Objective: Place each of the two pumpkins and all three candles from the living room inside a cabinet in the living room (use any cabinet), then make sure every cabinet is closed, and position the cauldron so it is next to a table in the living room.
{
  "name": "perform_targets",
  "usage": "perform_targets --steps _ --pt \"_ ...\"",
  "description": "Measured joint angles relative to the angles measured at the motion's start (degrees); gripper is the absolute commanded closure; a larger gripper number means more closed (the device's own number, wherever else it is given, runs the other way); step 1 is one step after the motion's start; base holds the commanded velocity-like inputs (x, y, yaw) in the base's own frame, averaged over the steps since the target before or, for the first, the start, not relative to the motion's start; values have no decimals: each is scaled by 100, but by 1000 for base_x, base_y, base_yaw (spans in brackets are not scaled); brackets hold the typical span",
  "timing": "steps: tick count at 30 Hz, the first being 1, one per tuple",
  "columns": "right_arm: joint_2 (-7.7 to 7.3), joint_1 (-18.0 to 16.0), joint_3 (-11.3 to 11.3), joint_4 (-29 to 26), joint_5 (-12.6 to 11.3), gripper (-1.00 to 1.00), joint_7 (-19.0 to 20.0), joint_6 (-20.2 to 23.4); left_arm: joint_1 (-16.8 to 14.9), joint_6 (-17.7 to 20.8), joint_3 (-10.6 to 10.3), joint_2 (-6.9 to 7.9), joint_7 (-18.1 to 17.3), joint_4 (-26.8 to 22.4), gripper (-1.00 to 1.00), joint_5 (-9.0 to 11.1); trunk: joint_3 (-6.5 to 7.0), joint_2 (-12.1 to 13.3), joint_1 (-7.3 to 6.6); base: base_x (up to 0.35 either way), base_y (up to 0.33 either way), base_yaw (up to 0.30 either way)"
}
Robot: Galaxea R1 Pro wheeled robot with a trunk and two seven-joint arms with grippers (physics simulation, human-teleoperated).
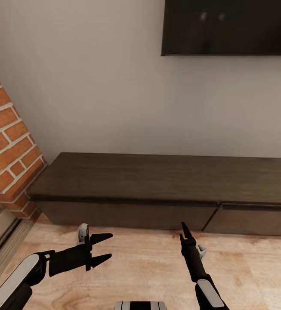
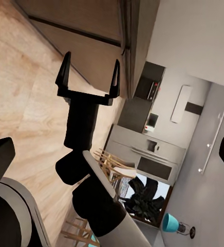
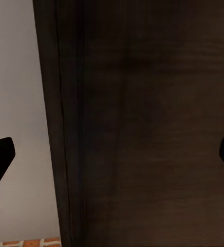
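Cabinet (image 1: 166, 181) stands straight ahead against the pale wall, long and low, in dark brown wood with flat fronts that carry no handles; all fronts I can see are shut, and only a thin seam separates the left front from the right one. Its top is bare. I judge the robot has stopped before it to open a front, because both arms are held forward over the plank floor (image 1: 149, 262), close to the fronts but not touching them. The left gripper (image 1: 101, 249) has its two fingers spread apart and holds nothing. The right gripper (image 1: 186, 234) is seen edge-on from the head (so its opening is hard to read there), but in the left wrist view the right gripper (image 2: 89, 77) shows two prongs clearly apart and empty. At the left rises the red-brick fireplace (image 1: 7, 142), and a dark screen (image 1: 228, 26) hangs on the wall above.
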Motion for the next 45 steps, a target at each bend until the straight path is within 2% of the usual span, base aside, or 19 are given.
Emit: perform_targets --steps 16,27,32,40,45 --pt "1 0 0 0 2 -100 0 -4 0 0 0 -2 0 0 -100 0 0 0 -2 164 0 0" --pt "1 0 0 0 3 -100 0 -3 14 0 17 12 0 11 -100 6 0 0 0 20 0 0" --pt "1 0 -4 0 8 -100 0 0 33 0 29 25 0 15 -100 9 44 3 -5 0 0 0" --pt "1 0 -4 0 8 -100 0 -6 35 0 36 26 0 15 -100 13 221 13 -26 0 0 0" --pt "1 0 -4 0 8 -100 0 -6 35 0 31 26 0 14 -100 9 222 14 -25 0 0 0"
